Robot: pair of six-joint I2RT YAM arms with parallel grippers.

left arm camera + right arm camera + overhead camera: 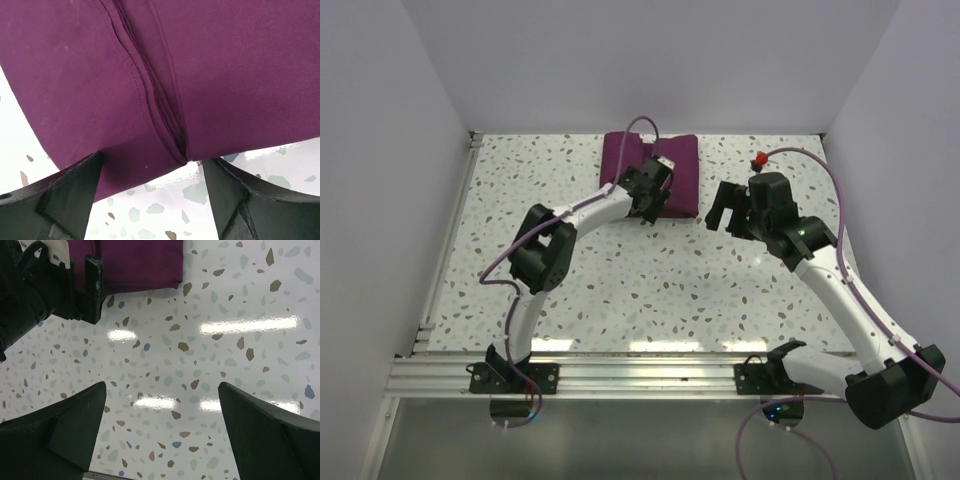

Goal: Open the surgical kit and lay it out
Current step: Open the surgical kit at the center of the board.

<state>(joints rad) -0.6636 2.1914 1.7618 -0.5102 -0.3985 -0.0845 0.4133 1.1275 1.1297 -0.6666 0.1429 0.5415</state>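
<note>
The dark purple cloth wrap lies folded shut at the back middle of the table. It fills the left wrist view, with its overlapping folded edges meeting at its near edge. My left gripper is open at the wrap's near edge, its fingers on either side of the fold seam, empty. My right gripper is open and empty over bare table just right of the wrap; the wrap's corner shows in the right wrist view. The steel tray and instruments are hidden.
The speckled white table is walled on three sides. A metal rail runs along the near edge. Purple cables loop over both arms. The left arm's gripper shows at the top left of the right wrist view.
</note>
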